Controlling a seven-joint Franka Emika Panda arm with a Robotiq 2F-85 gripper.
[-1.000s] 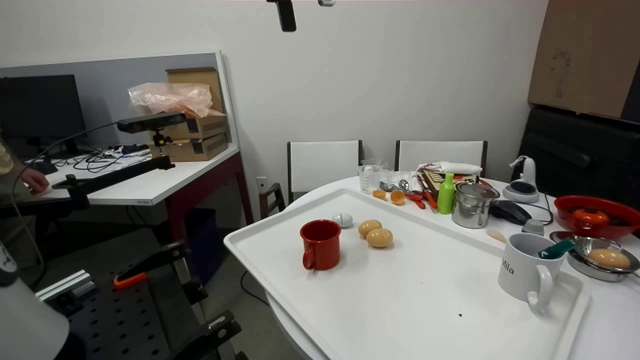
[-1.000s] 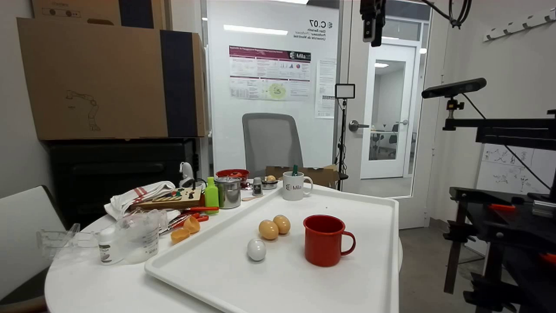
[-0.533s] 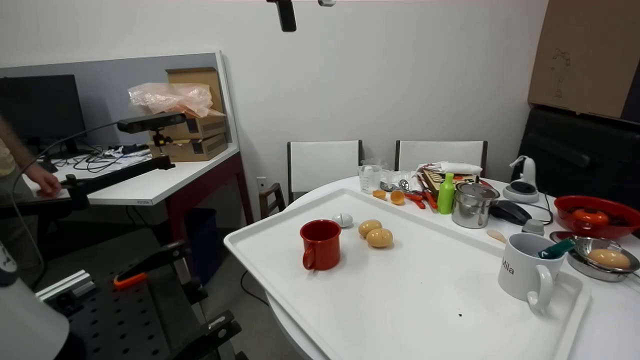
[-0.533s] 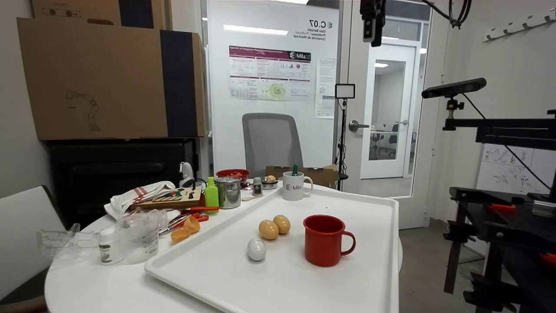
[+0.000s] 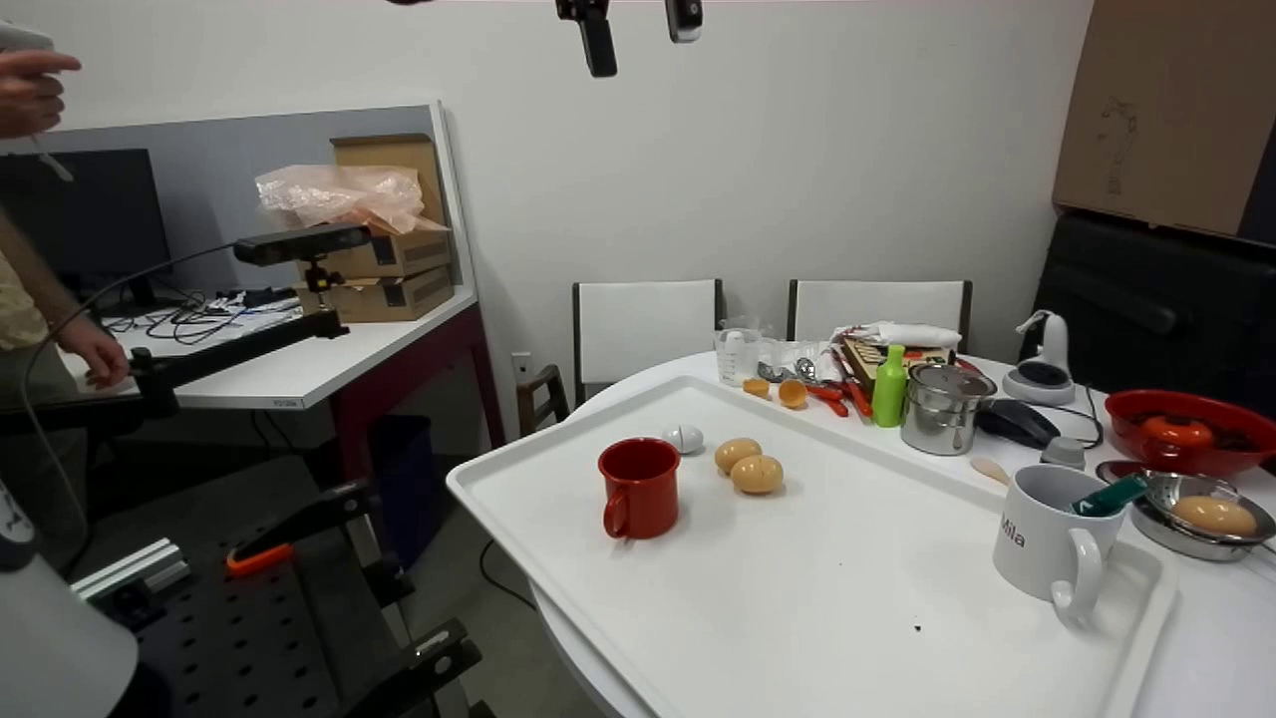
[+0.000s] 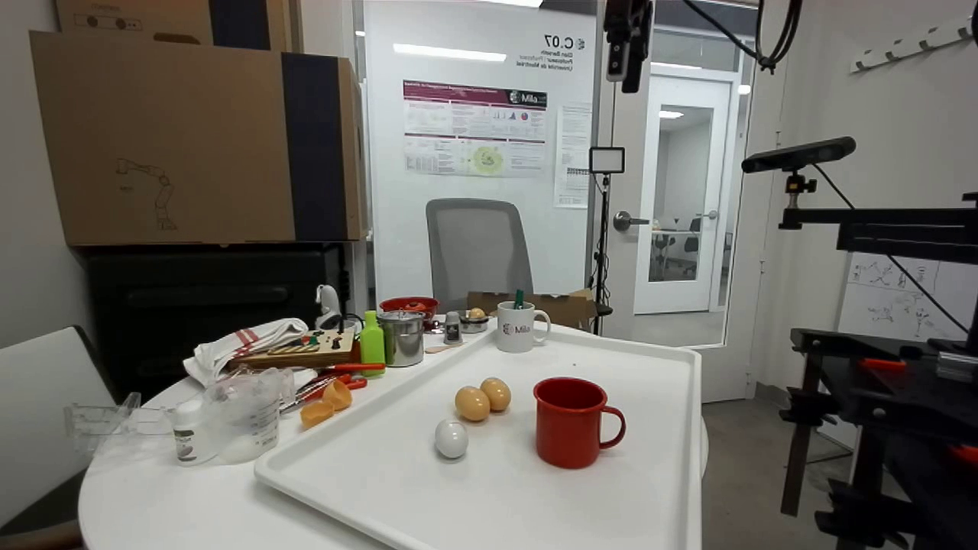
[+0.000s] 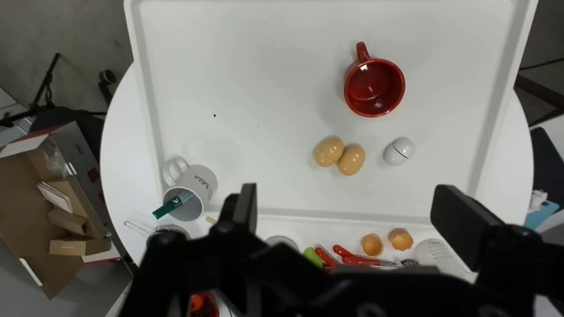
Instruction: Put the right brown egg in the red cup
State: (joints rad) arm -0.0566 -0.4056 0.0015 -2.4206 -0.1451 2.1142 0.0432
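Two tan-brown eggs lie touching on the white tray. The egg on the right in both exterior views [image 5: 758, 475] [image 6: 496, 394] is the left, cracked-looking one in the wrist view [image 7: 328, 151]. The other brown egg [image 5: 738, 454] [image 6: 472, 402] [image 7: 351, 159] lies nearer the white egg. The red cup [image 5: 641, 489] [image 6: 569, 424] [image 7: 374, 88] stands upright and empty on the tray, apart from the eggs. My gripper [image 5: 641, 50] [image 6: 626, 72] [image 7: 346, 191] is open and empty, high above the tray. Its fingers are wide apart in the wrist view.
A white egg [image 5: 684, 439] [image 6: 451, 439] [image 7: 399, 151] lies near the brown eggs. A white mug with a green marker [image 5: 1052, 534] [image 7: 194, 189] stands at the tray's [image 6: 603, 496] end. A pot [image 5: 945, 409], green bottle [image 5: 889, 389] and utensils line the table beyond the rim.
My gripper has come down slightly and shifted, right in an exterior view and left in an exterior view. A person's hand has risen at an image edge. Eggs and cup have not moved.
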